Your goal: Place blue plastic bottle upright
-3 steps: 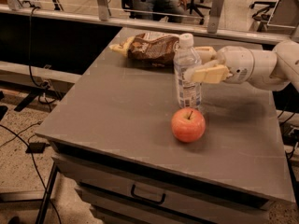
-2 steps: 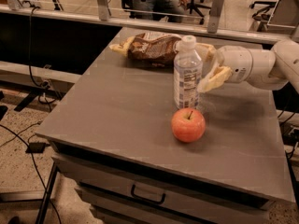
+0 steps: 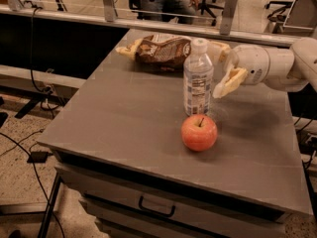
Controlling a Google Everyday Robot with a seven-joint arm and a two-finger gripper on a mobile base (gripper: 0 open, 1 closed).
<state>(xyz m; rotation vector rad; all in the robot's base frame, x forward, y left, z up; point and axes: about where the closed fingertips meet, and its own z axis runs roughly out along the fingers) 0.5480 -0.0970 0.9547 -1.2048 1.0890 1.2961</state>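
- The blue plastic bottle (image 3: pixel 198 78) stands upright on the grey surface (image 3: pixel 124 113), its white cap on top.
- The tool (image 3: pixel 218 69) hangs just to the right of the bottle, with its fingers spread apart.
- A red apple (image 3: pixel 199 132) sits just in front of the bottle.
- A brown snack bag (image 3: pixel 161 51) lies behind the bottle.

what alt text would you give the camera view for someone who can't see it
A small clear plastic water bottle with a white cap stands upright on a grey table, with the robot's gripper open close beside it. A red apple sits just in front of the bottle and a brown snack bag lies behind it.
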